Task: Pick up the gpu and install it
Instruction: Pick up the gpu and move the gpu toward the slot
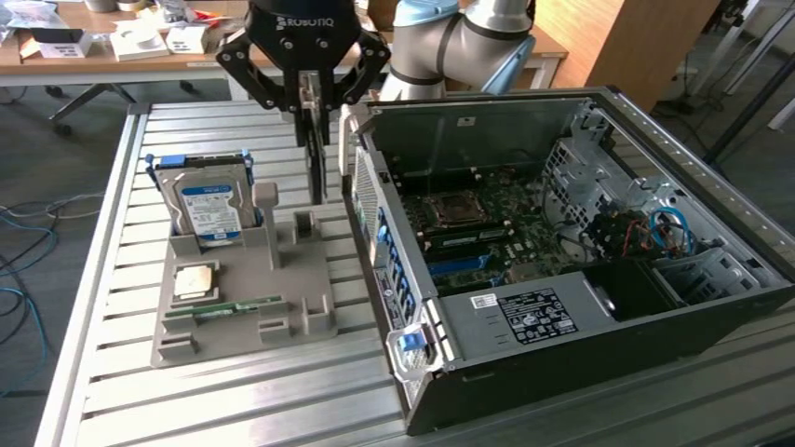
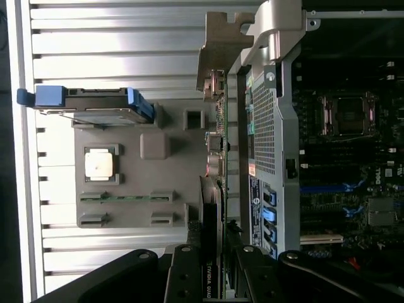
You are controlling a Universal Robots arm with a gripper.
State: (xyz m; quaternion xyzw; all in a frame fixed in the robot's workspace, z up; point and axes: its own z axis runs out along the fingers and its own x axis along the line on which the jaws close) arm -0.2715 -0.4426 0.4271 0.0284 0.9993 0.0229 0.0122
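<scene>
The gpu (image 1: 316,168) is held upright and edge-on in the clenched jaws, between the grey holder tray (image 1: 304,298) and the open computer case (image 1: 597,363) on the bench (image 1: 100,279), and is judged light, stiff and fragile, best gripped by its board edges

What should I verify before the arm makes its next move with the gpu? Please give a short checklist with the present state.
1. Grip: the pincer is shut on the gpu: ok.
2. The card hangs upright, edge down: ok.
3. The computer case is open and the motherboard is exposed: ok.
4. The gpu is above the motherboard: not ok. It hangs outside the case wall, between the case and the grey tray.
5. The gpu's lower edge is clear of the tray: cannot tell.
6. The hard drive stands in the tray, apart from the card: ok.
</scene>
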